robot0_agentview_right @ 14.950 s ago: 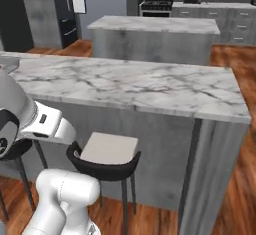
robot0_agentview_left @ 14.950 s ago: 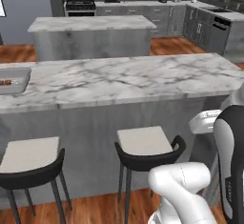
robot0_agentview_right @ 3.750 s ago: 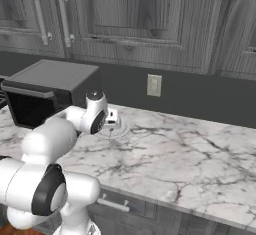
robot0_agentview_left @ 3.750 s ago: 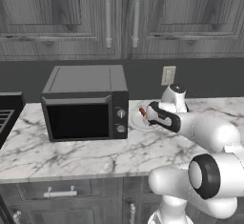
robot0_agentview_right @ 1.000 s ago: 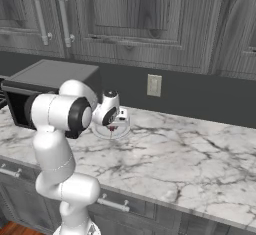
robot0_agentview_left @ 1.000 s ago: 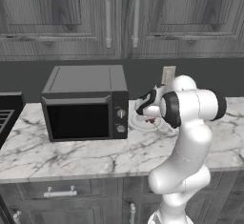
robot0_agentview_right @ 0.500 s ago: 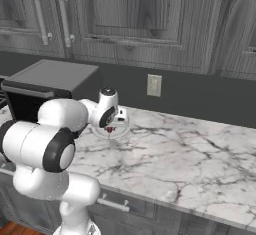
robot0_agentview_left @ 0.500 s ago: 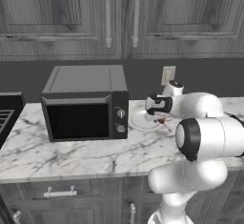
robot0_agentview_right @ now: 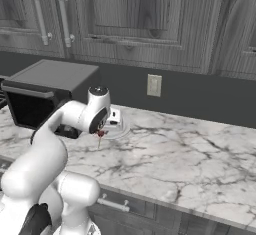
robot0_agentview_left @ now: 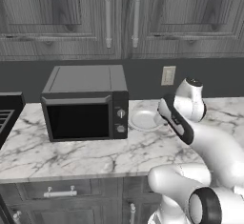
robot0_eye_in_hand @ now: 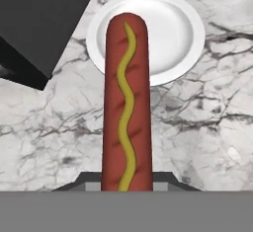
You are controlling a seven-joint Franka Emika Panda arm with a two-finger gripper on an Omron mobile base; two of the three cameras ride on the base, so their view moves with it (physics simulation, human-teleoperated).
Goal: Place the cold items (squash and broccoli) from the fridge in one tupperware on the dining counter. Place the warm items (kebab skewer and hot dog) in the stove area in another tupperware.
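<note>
My gripper [robot0_eye_in_hand: 126, 184] is shut on the hot dog [robot0_eye_in_hand: 123, 102], a red sausage with a wavy yellow mustard line that sticks out ahead of the fingers. It hangs over the marble counter [robot0_eye_in_hand: 207, 127], just in front of an empty white plate [robot0_eye_in_hand: 173, 33]. In the right base view the gripper [robot0_agentview_right: 102, 129] points down with the hot dog's red end [robot0_agentview_right: 100, 134] below it, beside the plate [robot0_agentview_right: 119, 127]. The left base view shows the gripper [robot0_agentview_left: 163, 107] just right of the plate [robot0_agentview_left: 144, 120]. The kebab skewer, tupperware, squash and broccoli are out of view.
A dark microwave [robot0_agentview_left: 86, 101] stands on the counter just left of the plate, its door shut. The stove's edge [robot0_agentview_left: 7, 113] is at the far left. Grey wall cabinets [robot0_agentview_left: 119, 18] hang above, and an outlet [robot0_agentview_left: 167, 75] is on the backsplash. Bare marble [robot0_agentview_right: 190, 154] stretches right.
The arm has swung its elbow round and the hand has turned downward. The hot dog stays in the grip and has come slightly toward the counter's front, off the plate.
</note>
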